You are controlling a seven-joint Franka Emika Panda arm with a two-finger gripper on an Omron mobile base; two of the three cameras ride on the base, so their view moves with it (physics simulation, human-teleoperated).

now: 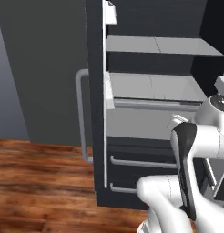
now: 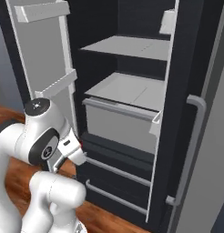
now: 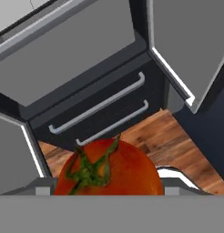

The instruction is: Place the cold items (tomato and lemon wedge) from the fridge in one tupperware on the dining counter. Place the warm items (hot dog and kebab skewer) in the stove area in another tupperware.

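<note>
A bright red tomato (image 3: 109,170) with a green stem sits right at the bottom of the hand view, and my gripper (image 3: 109,189) is shut on it, fingers visible on either side of the fruit. It hangs above the wooden floor in front of the fridge (image 3: 95,104). The charcoal fridge (image 1: 150,86) stands with both doors open, its light grey shelves (image 2: 132,91) bare. My arm (image 2: 45,141) is folded low before it. The lemon wedge, hot dog, kebab skewer, both tupperware, the dining counter and the stove area are out of view.
Open fridge doors flank the arm: one edge-on (image 1: 96,91) with a grey bar handle (image 1: 81,113), the other (image 2: 196,113) close on the right. Two lower drawers with bar handles (image 3: 100,107) face the hand. Wooden floor (image 1: 36,182) lies to the left.
</note>
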